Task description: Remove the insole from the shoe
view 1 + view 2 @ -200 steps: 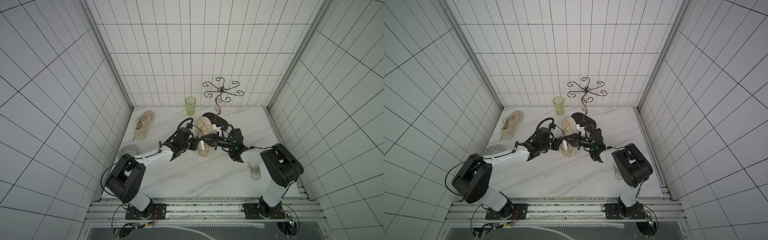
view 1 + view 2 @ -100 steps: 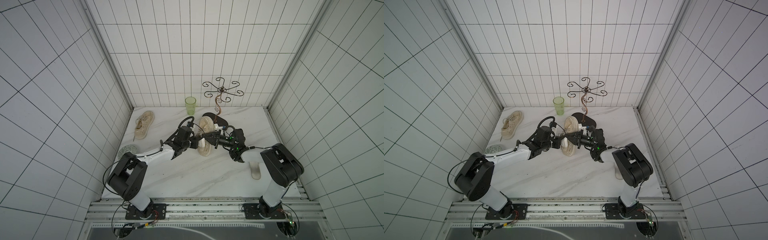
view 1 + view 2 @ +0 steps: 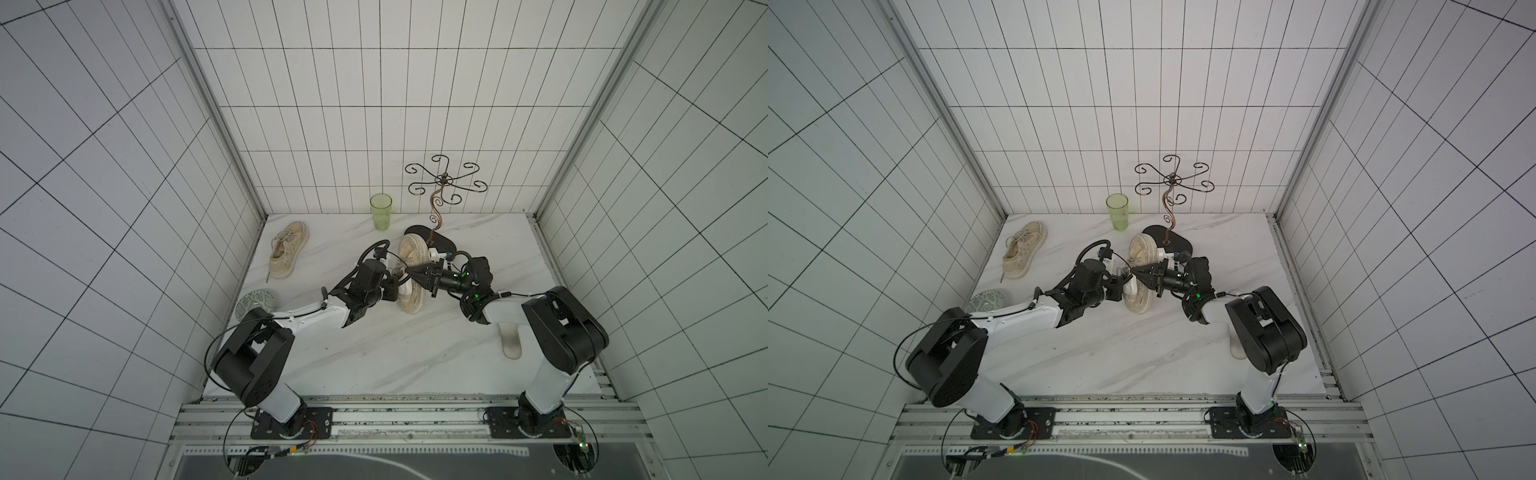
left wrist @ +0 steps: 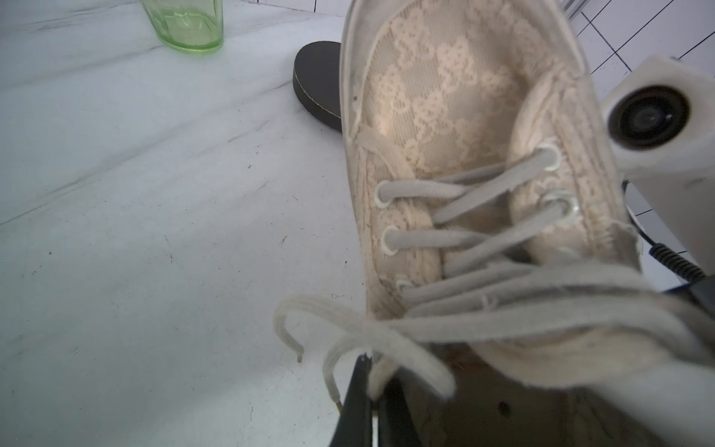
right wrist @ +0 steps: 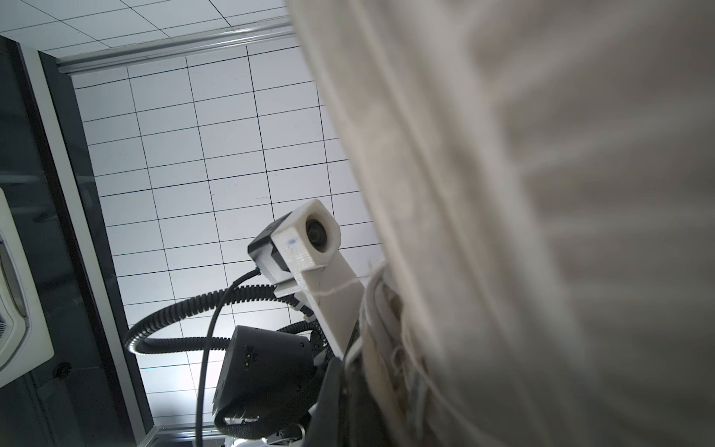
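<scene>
Shoe (image 3: 412,252) tipped on edge over worktop (image 3: 374,353), just beside stand base (image 3: 445,241). L pincer (image 3: 395,287) pinching shoe at lace side; R pincer (image 3: 409,271) pressed together, tip at sole side. Insole inside: cannot tell.

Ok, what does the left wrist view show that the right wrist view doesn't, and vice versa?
Left wrist only: the green glass tumbler, the dark oval stand base, the marble tabletop and the right wrist's white camera housing. Right wrist only: the left wrist's white camera housing and its black corrugated cable. Both: the beige lace sneaker, seen as a blurred, close side in the right wrist view.
</scene>
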### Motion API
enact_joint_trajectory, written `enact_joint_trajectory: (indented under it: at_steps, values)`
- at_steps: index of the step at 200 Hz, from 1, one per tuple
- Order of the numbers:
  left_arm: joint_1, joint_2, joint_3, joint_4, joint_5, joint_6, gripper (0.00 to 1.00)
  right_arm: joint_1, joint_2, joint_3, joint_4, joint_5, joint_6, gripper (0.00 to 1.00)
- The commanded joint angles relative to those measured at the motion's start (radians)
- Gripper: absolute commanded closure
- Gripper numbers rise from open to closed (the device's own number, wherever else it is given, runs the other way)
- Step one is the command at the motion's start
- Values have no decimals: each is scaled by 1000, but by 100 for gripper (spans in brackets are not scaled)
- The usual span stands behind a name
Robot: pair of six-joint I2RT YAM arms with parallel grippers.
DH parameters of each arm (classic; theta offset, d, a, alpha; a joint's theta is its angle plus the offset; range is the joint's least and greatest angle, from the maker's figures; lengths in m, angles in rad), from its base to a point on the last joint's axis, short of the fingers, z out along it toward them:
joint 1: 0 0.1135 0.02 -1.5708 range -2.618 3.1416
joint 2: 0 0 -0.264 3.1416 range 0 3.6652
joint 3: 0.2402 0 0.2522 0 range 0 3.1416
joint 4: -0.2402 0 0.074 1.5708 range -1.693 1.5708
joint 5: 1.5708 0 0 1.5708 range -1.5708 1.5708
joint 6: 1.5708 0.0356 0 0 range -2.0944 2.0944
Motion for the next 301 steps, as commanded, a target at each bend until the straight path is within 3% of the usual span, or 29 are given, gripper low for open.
enact_joint_trajectory:
  at_steps: [1, 59, 127, 163, 196, 252, 301]
  values:
    - [17, 63, -98, -116, -117, -40, 100, 8, -110, 68, 639, -160, 111, 100]
    - [13, 35, -116, -98, -107, -50, 100, -32, -135, 65, 640, -171, 131, 100]
    - [-74, -39, -271, -7, -148, -83, 100, -97, -153, 103, 638, -168, 142, 100]
    - [-70, 0, -164, -73, -171, -29, 100, -84, -153, 64, 640, -171, 156, 100]
    - [-71, 56, -125, -62, -154, -51, 100, -46, -170, 27, 640, -163, 148, 100]
    - [-9, -74, 113, -211, -87, -3, 100, -5, -180, -98, 607, -116, 75, 100]
    - [-56, -106, -152, -138, -86, -86, 100, -33, -113, 70, 609, -120, 96, 100]
